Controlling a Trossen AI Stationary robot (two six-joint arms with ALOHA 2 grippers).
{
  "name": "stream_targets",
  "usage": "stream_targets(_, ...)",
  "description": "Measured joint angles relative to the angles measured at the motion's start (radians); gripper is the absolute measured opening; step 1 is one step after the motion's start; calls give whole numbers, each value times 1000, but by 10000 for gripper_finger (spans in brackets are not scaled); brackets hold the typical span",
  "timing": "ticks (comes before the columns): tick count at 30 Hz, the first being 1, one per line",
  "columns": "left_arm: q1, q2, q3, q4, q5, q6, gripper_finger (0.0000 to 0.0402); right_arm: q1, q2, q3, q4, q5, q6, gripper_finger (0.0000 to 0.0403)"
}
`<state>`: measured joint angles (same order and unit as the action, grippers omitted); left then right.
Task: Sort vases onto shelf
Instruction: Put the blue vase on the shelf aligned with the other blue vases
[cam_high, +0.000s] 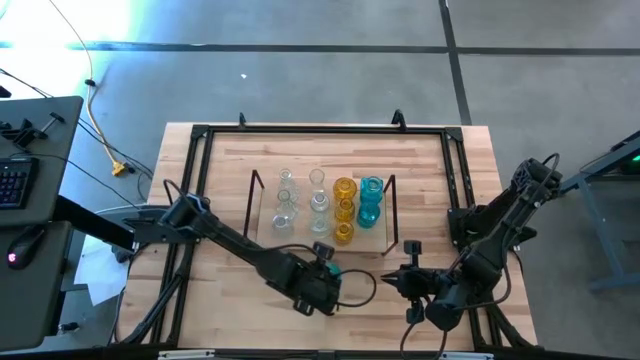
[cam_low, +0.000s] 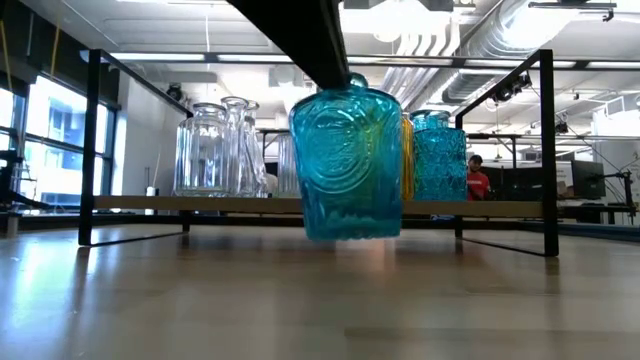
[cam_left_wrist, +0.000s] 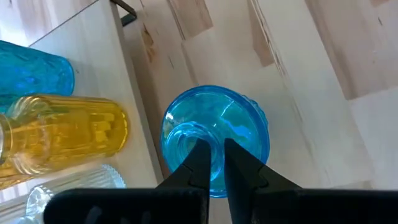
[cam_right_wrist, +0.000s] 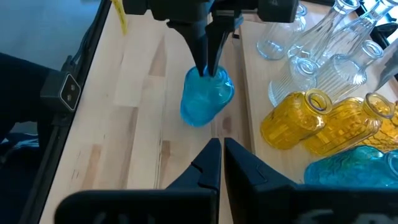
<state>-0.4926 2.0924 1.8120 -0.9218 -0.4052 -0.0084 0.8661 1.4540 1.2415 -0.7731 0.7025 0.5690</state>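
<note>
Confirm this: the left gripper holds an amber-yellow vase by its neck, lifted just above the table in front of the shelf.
Not quite. The vase in the left gripper is turquoise-blue, not amber-yellow, as the left wrist view shows. The rest stands: it is gripped at the neck and hangs just above the table in front of the shelf.

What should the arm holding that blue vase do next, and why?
Probably set it down on the table and let go. The left end effector pinches the blue vase by its neck, and the base looks just clear of the table, in front of the shelf. The other blue vases stand at one end.
</note>
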Motion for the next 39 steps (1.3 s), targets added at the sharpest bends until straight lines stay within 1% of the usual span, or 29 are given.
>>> stream_targets(11, 16, 38, 3, 15, 12, -14, 10, 0, 0, 0, 0, 2, 0, 0)
stream_targets(14, 18, 44, 3, 11, 22, -13, 16, 0, 0, 0, 1, 2, 0, 0)
stream_targets(17, 21, 51, 5, 30, 24, -13, 34, 0, 0, 0, 5, 2, -1, 0)
stream_targets(22, 18, 52, 32, 7, 33, 2, 73, 0, 0, 0, 14, -3, 2, 0)
stream_targets(27, 10, -6, 48, 9, 27, 17, 105, 0, 0, 0, 18, -16, -2, 0)
stream_targets(30, 3, -40, 45, -4, 28, -7, 119, -3, 0, 0, 22, -18, 0, 0)
stream_targets(32, -7, -78, 23, 5, 27, -13, 124, -11, 0, 0, 33, -18, 2, 4)
stream_targets(35, -30, -145, -44, 28, 37, -14, 126, -30, 0, 0, 52, -20, 6, 22)
stream_targets(37, -46, -199, -122, 90, 39, -23, 125, -49, 1, 0, 73, -35, -4, 40)
stream_targets(39, -58, -266, -214, 196, 46, -33, 122, -72, 5, 0, 94, -59, -24, 60)
